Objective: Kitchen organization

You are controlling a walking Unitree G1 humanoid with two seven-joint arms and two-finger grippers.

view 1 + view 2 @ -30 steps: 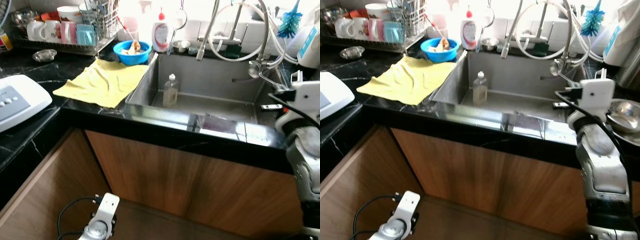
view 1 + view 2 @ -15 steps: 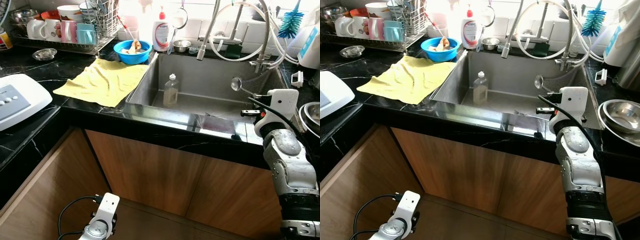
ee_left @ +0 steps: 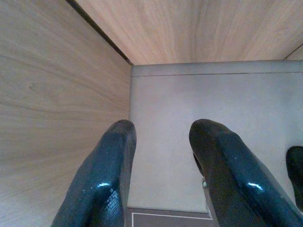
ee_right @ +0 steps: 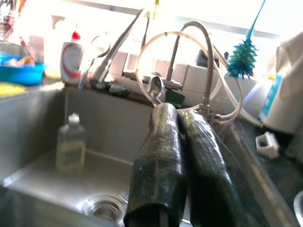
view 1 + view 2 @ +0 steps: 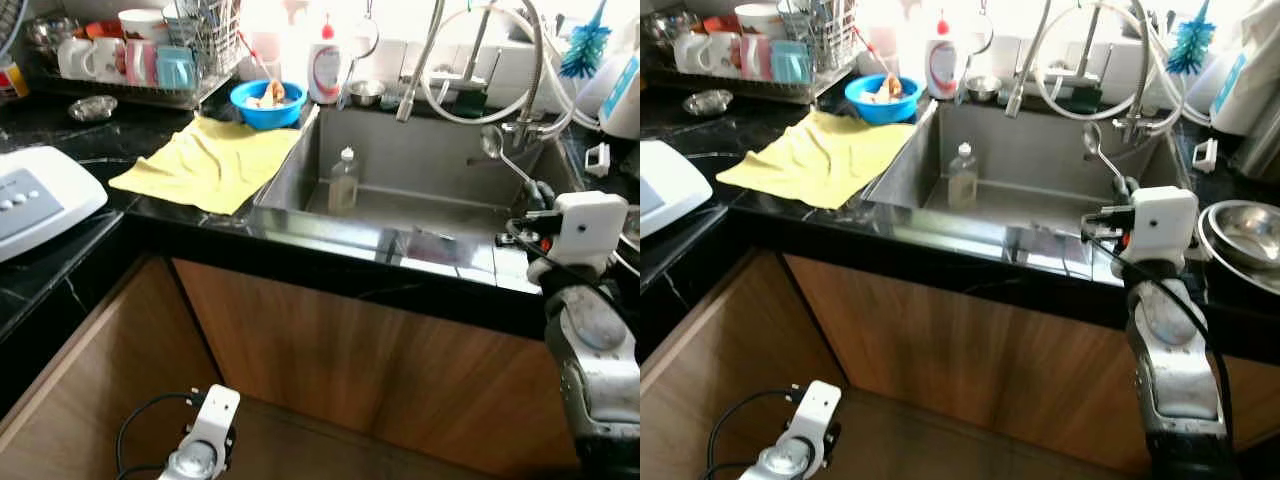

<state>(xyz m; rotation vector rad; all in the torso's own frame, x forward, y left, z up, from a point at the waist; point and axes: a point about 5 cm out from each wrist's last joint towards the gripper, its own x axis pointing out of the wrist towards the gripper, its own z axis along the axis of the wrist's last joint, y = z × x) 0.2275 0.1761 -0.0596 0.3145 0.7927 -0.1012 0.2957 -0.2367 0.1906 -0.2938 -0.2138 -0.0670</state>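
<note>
My right gripper [image 5: 1122, 190] is shut on the handle of a metal spoon [image 5: 1093, 141], holding it over the right end of the steel sink [image 5: 380, 245]. The spoon's bowl points up toward the faucet [image 5: 430, 50]. In the right wrist view the two black fingers [image 4: 161, 142] are pressed together, and the spoon [image 4: 155, 90] sticks out past their tips. A small clear bottle [image 5: 343, 180] stands inside the sink. My left gripper [image 3: 161, 137] hangs open, low beside the wooden cabinet [image 3: 57, 94], its wrist [image 5: 205, 445] near the floor.
A yellow cloth [image 5: 205, 160] lies left of the sink, with a blue bowl [image 5: 265, 100] and a dish rack of mugs [image 5: 130, 60] behind it. Dish soap [image 5: 324, 70] stands at the back rim. Steel bowls [image 5: 1240, 230] sit on the right counter. A white appliance [image 5: 40, 195] occupies the left counter.
My right arm shifted slightly sideways over the sink's right end with the spoon. The left arm stayed put.
</note>
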